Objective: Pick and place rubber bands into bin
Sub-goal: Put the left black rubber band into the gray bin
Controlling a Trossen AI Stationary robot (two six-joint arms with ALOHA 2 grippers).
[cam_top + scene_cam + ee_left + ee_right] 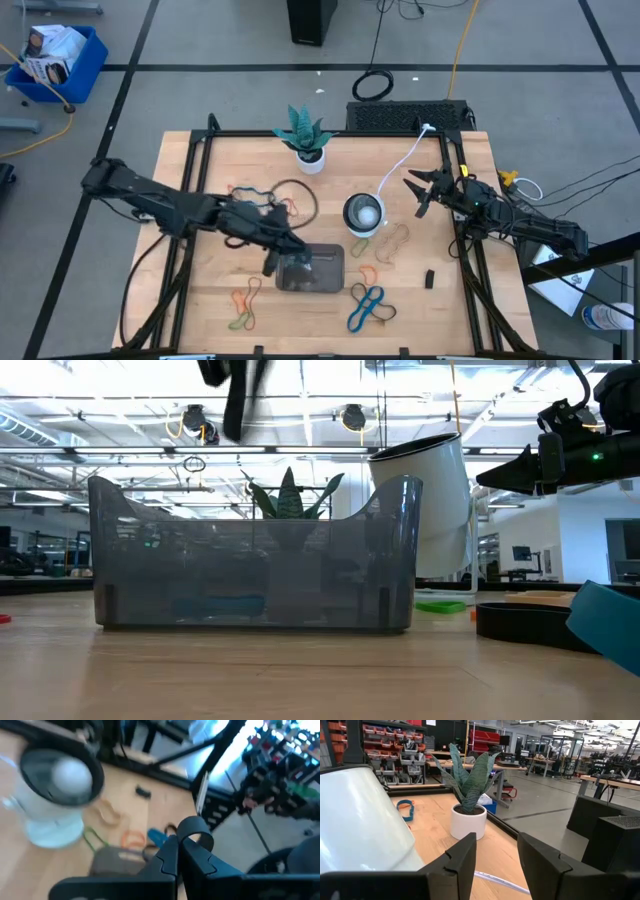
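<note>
I am working over a pale wooden table (200, 290) framed in black rails, set on a grey floor crossed with dark tape; the low view looks past it into a wide, brightly lit hall. The bin (310, 268) lies near the table's front edge, and I use it as my landmark. The left gripper (283, 247) hangs at the bin's left rim, fingers (167, 857) pressed together with a dark rubber band (195, 828) looped at their tips. Loose rubber bands (368, 306) lie to the right of the bin, with more off its left front corner. A white lamp (363, 213) stands behind the bin to its right, a potted plant (306, 138) farther back. The right gripper (420, 190) waits beyond the lamp near the right rail, fingers parted and empty. The boards straight behind the bin hold more rubber bands.
</note>
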